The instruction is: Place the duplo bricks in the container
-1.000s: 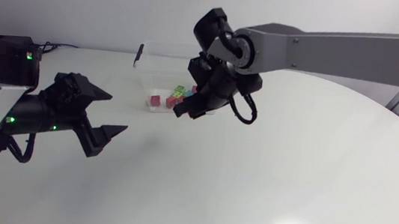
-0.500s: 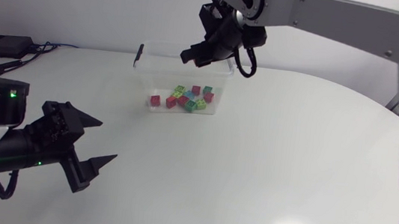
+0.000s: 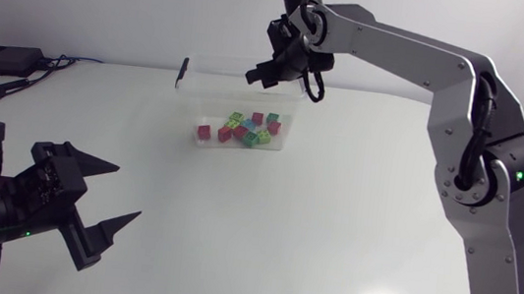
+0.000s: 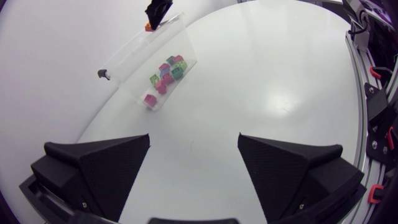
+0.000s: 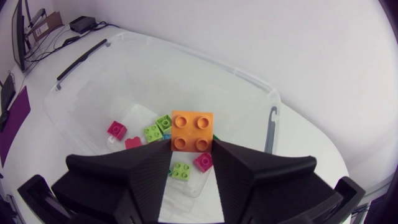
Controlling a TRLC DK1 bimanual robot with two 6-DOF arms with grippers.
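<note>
Right wrist view settles the main question: the right gripper [image 5: 191,147] has both broad fingers pressed against opposite sides of an orange duplo brick [image 5: 192,130], studs facing the camera, and holds it directly above the open mouth of the clear container [image 5: 186,53]. Under it, on the container floor, lie the loose bricks [image 5: 155,132] in pink, red and green. In the head view the container [image 3: 187,71] stands toward 11 o'clock on the white table [image 3: 352,227], and the right arm comes in from 3 o'clock and bends down so that its gripper [image 3: 262,73] hangs over the far rim, with the coloured bricks [image 3: 244,130] showing through the near wall. The left gripper [image 3: 128,191] sits well apart at about 8 o'clock, fingers spread wide with nothing between them; its own camera shows only bare table between those fingers [image 4: 109,165]. I judge this to be the release step for this brick: the carry looks finished, and what remains is to part the fingers so the brick drops inside the walls. No other brick shows on the table outside the container.
</note>
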